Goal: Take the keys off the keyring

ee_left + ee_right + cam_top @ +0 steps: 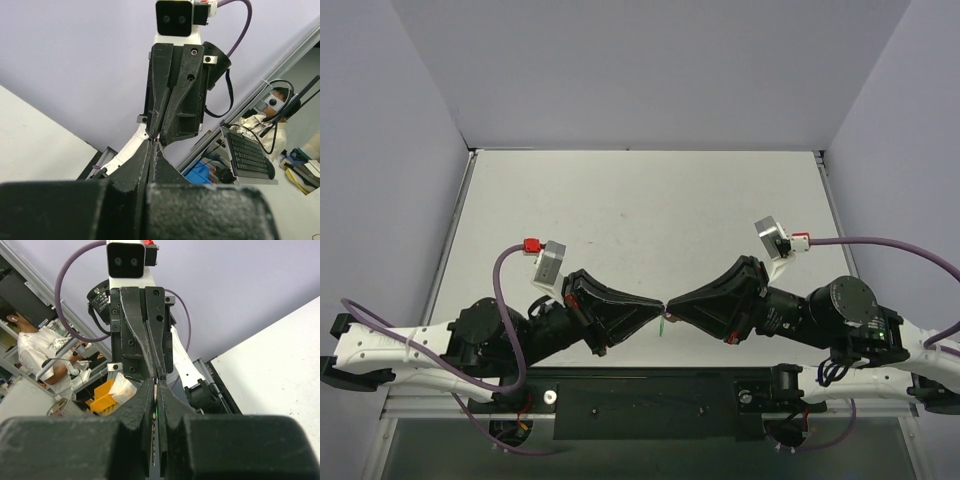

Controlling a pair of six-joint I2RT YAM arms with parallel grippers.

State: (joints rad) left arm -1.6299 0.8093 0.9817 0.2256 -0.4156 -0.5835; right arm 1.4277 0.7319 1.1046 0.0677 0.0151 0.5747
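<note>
Two pairs of fingers meet tip to tip above the near middle of the white worktop (640, 200), well off its surface.

Left fingers (630, 312): pressed fully together, no gap in the left wrist view. A pale speck sits right at their tips where they touch the opposing pair. Too small to name.

Right fingers (698, 303): also closed tight. The right wrist view shows a thin edge-on sliver in the slit between them, with a green glint partway along.

Keyring (663, 322): a tiny green piece hanging just under the point where the two sets of tips meet, clear of the worktop. Cannot tell which pair has it pinched.

Key: not picked out with certainty. It may be the thin sliver in the right slit, but it is too small to confirm.

Containers, both off the worktop in the background:
- blue bin (199, 175), seen beyond the worktop edge in the left wrist view. Contents not visible.
- yellow-orange bin (102, 399) in the right wrist view, with a crumpled white bag (120, 385) at its top.
</note>
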